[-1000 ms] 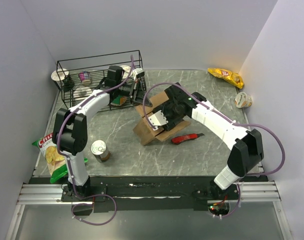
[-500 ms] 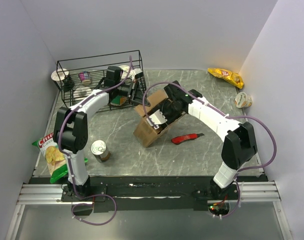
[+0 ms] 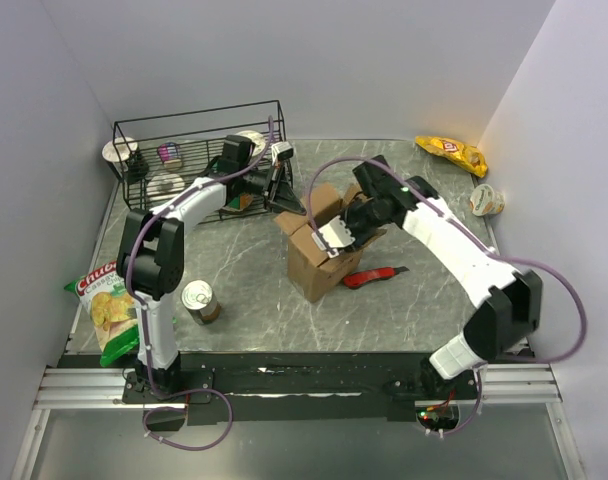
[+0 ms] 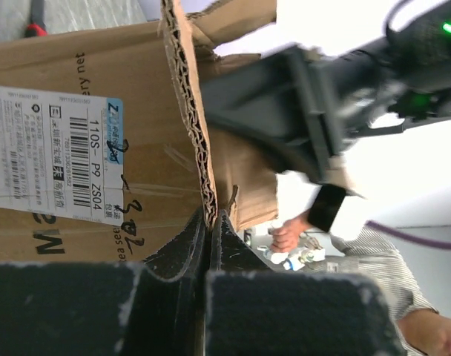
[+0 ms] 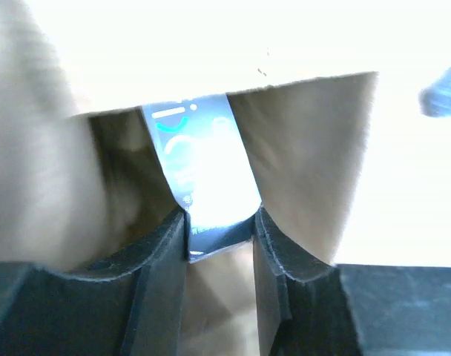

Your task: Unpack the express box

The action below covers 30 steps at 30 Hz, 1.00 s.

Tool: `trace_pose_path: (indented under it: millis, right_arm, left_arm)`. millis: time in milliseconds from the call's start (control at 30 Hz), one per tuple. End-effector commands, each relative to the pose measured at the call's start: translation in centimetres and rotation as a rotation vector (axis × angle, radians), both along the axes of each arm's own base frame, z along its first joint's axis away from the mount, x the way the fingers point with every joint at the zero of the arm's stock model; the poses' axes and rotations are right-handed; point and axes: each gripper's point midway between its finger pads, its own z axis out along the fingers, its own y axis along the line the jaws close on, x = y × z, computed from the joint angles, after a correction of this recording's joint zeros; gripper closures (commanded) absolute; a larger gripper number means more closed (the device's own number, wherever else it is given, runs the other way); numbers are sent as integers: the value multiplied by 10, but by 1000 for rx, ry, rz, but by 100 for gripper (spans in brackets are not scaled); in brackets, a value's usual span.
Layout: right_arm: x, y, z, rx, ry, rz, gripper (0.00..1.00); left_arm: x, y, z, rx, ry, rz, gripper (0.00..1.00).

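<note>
The express box point(image 3: 314, 268) stands upright mid-table, brown cardboard with its top flaps open. In the left wrist view its white label point(image 4: 55, 156) faces the camera. My left gripper point(image 3: 283, 190) is shut on the corrugated edge of one flap point(image 4: 188, 89), both fingertips point(image 4: 224, 226) pinching it. From the right, my right gripper point(image 3: 350, 228) reaches into the box's open top. In the right wrist view its fingers are shut on a small white and blue packet point(image 5: 207, 178) between the cardboard walls point(image 5: 307, 148). The rest of the box's contents are hidden.
A black wire basket point(image 3: 184, 128) holding several items stands at the back left. A red utility knife point(image 3: 374, 276) lies just right of the box. A tin can point(image 3: 198, 300) and a green chip bag point(image 3: 102, 310) sit front left; a yellow bag point(image 3: 451, 152) and a cup point(image 3: 486, 200) are far right.
The box has gone from lying tilted on its side to standing upright, shifted slightly right. My right gripper has closed on the packet inside; my left gripper followed, still holding the flap.
</note>
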Motion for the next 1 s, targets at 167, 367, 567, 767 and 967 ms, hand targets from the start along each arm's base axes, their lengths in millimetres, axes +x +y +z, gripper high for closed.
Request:
trace_pose_path:
  millis: [167,367,567,767,967]
  right_arm:
    - [-31,-18,68,92,-23,-103,100]
    - [13,-32,145,269,-201,-369,100]
    - [51,-87,211,608,-238,-821,100]
    - [47,-166,211,970,-268,-1285,100]
    - [43,-239,80,978,6,-1890,100]
  left_arm:
    - [25,3,3,13,-117,78,99]
    - [30,5,-3,65,-191,113,99]
    - [36,18,-2,175,-338,187,99]
    - [44,30,5,247,-430,257,99]
    - [43,28,29,186,-484,251,97]
